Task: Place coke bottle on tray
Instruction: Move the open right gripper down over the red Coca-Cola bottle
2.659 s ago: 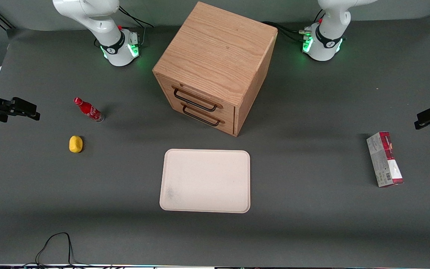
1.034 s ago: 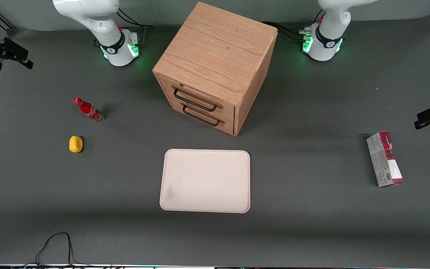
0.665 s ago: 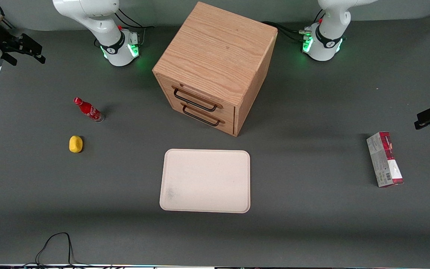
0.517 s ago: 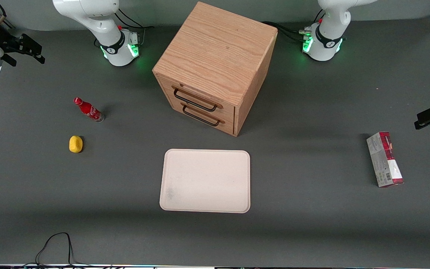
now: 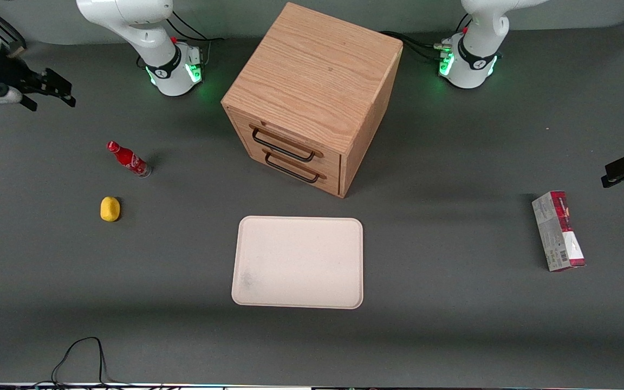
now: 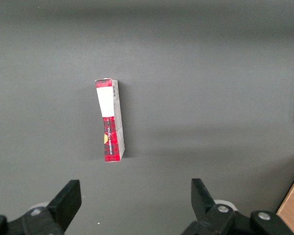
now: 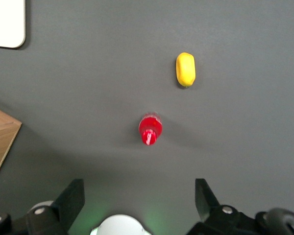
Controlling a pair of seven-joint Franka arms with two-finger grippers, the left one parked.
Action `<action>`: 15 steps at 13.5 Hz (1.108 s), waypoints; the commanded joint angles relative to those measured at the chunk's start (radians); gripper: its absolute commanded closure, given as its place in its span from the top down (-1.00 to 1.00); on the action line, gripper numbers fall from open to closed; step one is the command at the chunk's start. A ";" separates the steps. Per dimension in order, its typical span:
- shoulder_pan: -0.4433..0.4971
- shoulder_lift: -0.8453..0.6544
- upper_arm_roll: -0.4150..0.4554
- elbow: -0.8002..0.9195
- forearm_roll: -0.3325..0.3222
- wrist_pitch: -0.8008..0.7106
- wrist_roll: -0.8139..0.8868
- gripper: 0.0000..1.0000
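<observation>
The coke bottle (image 5: 129,159), small and red with a red cap, stands upright on the dark table toward the working arm's end. In the right wrist view it (image 7: 150,129) shows from above. The cream tray (image 5: 298,262) lies empty in front of the wooden cabinet; one corner of it (image 7: 7,24) shows in the right wrist view. My right gripper (image 5: 64,91) hangs open and empty above the table's edge, farther from the front camera than the bottle and apart from it. In the right wrist view the gripper (image 7: 138,198) has its fingers spread wide with nothing between them.
A yellow lemon-like object (image 5: 110,209) lies nearer the front camera than the bottle, and also shows in the right wrist view (image 7: 185,69). A wooden two-drawer cabinet (image 5: 312,92) stands mid-table. A red-and-grey carton (image 5: 558,230) lies toward the parked arm's end.
My right gripper has swung away from the front camera, then a little inward over the table's edge. The bottle, tray and other objects have not moved.
</observation>
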 commanded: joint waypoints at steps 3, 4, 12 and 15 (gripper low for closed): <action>0.011 0.064 -0.018 -0.131 -0.010 0.191 -0.019 1.00; 0.011 0.090 -0.019 -0.147 -0.010 0.228 -0.020 1.00; 0.012 0.190 -0.061 -0.311 -0.004 0.466 -0.020 1.00; 0.012 0.220 -0.062 -0.330 -0.004 0.506 -0.020 1.00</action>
